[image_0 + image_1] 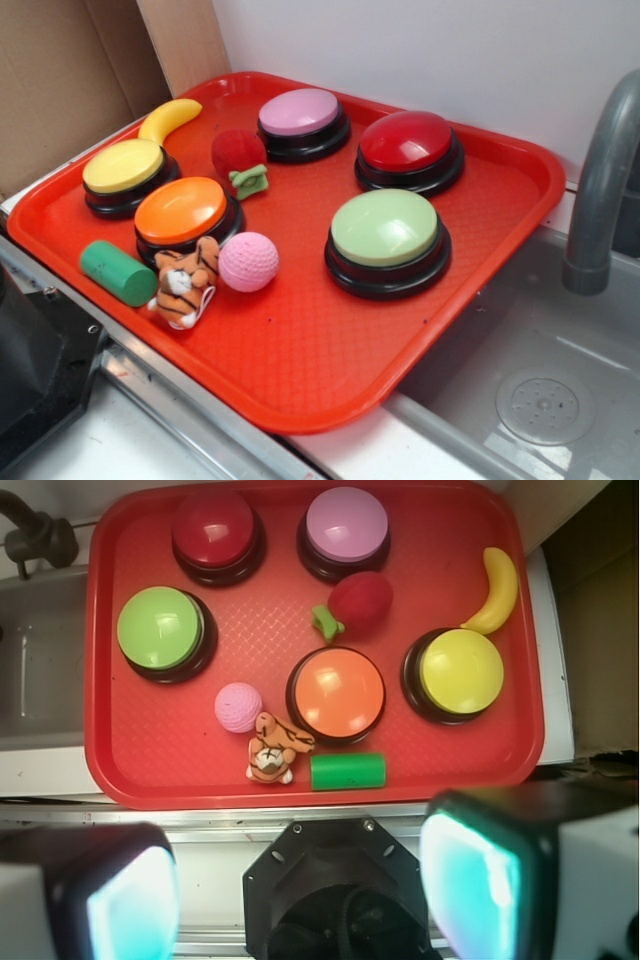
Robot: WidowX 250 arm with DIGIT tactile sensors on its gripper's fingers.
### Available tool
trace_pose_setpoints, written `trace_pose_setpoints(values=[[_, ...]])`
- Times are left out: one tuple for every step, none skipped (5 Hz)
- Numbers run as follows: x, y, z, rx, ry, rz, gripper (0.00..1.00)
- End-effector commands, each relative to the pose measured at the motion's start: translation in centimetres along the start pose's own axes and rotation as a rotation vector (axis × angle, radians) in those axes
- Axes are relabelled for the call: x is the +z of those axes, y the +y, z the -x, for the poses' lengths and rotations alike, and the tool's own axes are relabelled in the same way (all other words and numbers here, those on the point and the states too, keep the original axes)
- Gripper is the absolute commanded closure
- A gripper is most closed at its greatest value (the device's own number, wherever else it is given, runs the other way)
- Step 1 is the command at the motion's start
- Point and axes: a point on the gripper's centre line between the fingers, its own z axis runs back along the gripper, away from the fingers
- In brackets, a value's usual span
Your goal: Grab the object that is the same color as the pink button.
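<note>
A small light-pink dimpled ball (pixel 248 261) (pixel 238 707) lies on the red tray (pixel 300 350) (pixel 130 770), next to a toy tiger (pixel 185 281) (pixel 273 748). The pink button (pixel 301 122) (pixel 346 530) with its black base stands at the tray's far side. In the wrist view my gripper (pixel 300 890) hangs high above the counter, short of the tray's near edge, open, with nothing between its fingers (pixel 470 875). The gripper does not show in the exterior view.
The tray also holds a dark red button (pixel 409 148), a green button (pixel 386 240), an orange button (pixel 183 215), a yellow button (pixel 126 174), a fuzzy red toy fruit or vegetable with a green top, a banana (pixel 168 119) and a green cylinder (pixel 118 271). A sink with grey faucet (pixel 600 190) lies right.
</note>
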Motion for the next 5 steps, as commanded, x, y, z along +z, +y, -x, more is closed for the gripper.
trace_pose_setpoints(values=[[0.0,0.0,0.0,0.000,0.000,0.000,0.00],[-2.2,-0.4,-0.9,-0.155,-0.037,-0.042,0.00],[-5.5,-1.6,-2.2,-0.313,-0.044,-0.050,0.00],[-8.4,-2.8,-3.1,-0.442,-0.082,-0.045,0.00],[-12.1,-3.7,-3.8,-0.509,-0.102,-0.018,0.00]])
